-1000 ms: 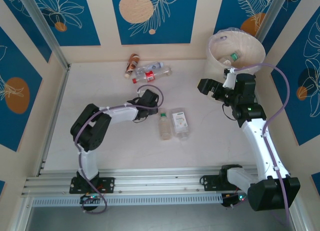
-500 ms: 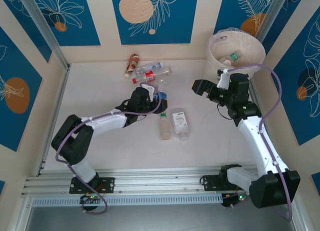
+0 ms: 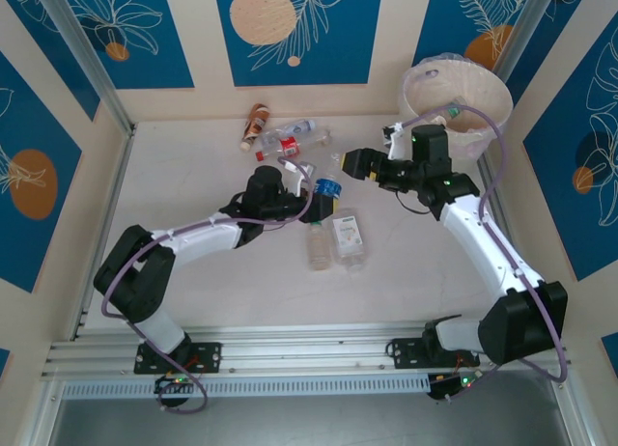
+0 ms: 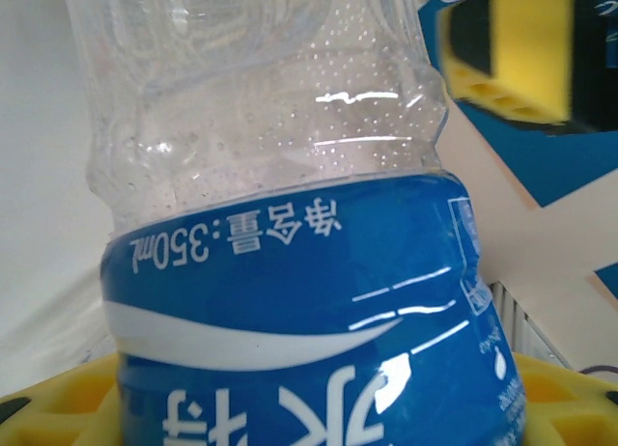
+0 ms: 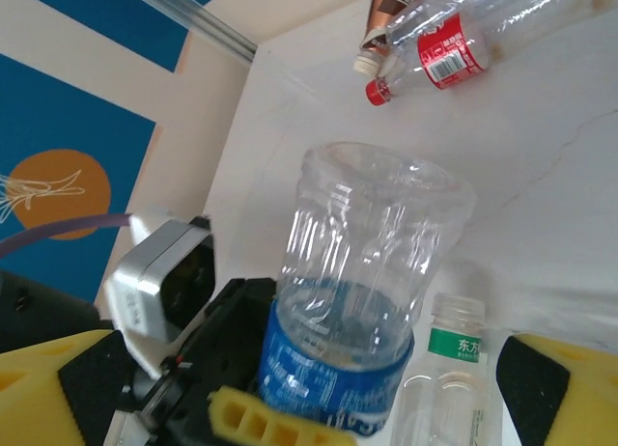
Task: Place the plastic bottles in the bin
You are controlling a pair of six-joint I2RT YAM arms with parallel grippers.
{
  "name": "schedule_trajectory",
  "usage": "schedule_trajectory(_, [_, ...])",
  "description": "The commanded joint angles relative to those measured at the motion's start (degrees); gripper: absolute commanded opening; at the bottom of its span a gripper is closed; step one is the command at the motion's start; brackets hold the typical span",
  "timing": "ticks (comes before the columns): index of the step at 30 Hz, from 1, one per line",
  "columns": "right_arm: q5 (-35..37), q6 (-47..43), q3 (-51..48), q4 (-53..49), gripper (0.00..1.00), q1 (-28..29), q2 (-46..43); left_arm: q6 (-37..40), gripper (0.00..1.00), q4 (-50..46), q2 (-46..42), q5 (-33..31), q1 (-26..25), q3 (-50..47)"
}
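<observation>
Blue-labelled clear plastic bottle (image 3: 328, 189) mid-table, in left gripper (image 3: 320, 202); two clear plastic bottles (image 3: 317, 245) lying at its 6 o'clock; bottle cluster (image 3: 285, 137) at 11; round cream-white bin (image 3: 488, 98) at 2.

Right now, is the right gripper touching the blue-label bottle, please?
Apart. The right wrist view shows the right gripper open, its fingers wide of the blue-label bottle, gaps both sides.

- The clear blue-label bottle (image 3: 326, 197) sits clamped in my left gripper (image 3: 311, 207).
- A green-capped bottle (image 3: 318, 245) and a flat white-label bottle (image 3: 348, 238) lie side by side mid-table.
- A brown bottle (image 3: 255, 125), a red-label bottle (image 3: 280, 149) and a clear bottle (image 3: 304, 129) lie clustered by the far wall.
- The cream bin (image 3: 483, 89) stands far right, with a green-label bottle (image 3: 452, 108) inside.
</observation>
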Motion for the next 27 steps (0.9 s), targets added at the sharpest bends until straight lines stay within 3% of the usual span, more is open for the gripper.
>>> schedule_trajectory(1, [1.4, 2.8, 1.7, -0.4, 0.99, 0.2, 2.6, 0.3, 0.48, 3.7, -1.9, 4.2, -0.6, -0.9])
schedule_trajectory(3, [-2.3, 3.0, 3.8, -1.0, 1.0, 0.8, 5.4, 0.4, 0.48, 3.6, -2.1, 4.6, -0.8, -0.8])
schedule_trajectory(10, [-4.4, 3.1, 7.2, -3.4, 0.98, 2.8, 11.5, 1.1, 0.48, 4.2, -2.2, 5.3, -1.4, -0.7])
schedule_trajectory(15, [-8.0, 4.6, 7.5, -1.5, 0.8, 3.2, 14.0, 2.0, 0.48, 4.3, -2.0, 5.2, -1.9, -0.5])
schedule_trajectory(22, [-2.8, 4.8, 4.6, 1.3, 0.54, 2.7, 11.5, 2.3, 0.49, 4.2, -2.2, 4.8, -1.9, -0.7])
schedule_trajectory(24, [-1.9, 4.2, 4.0, 1.8, 0.5, 2.7, 10.4, 2.1, 0.57, 4.1, -2.2, 4.8, -2.0, -0.7])
schedule_trajectory(27, [-0.4, 3.7, 3.2, 2.0, 0.47, 2.7, 9.2, 2.1, 0.95, 2.1, -1.9, 4.4, -1.9, 0.1])
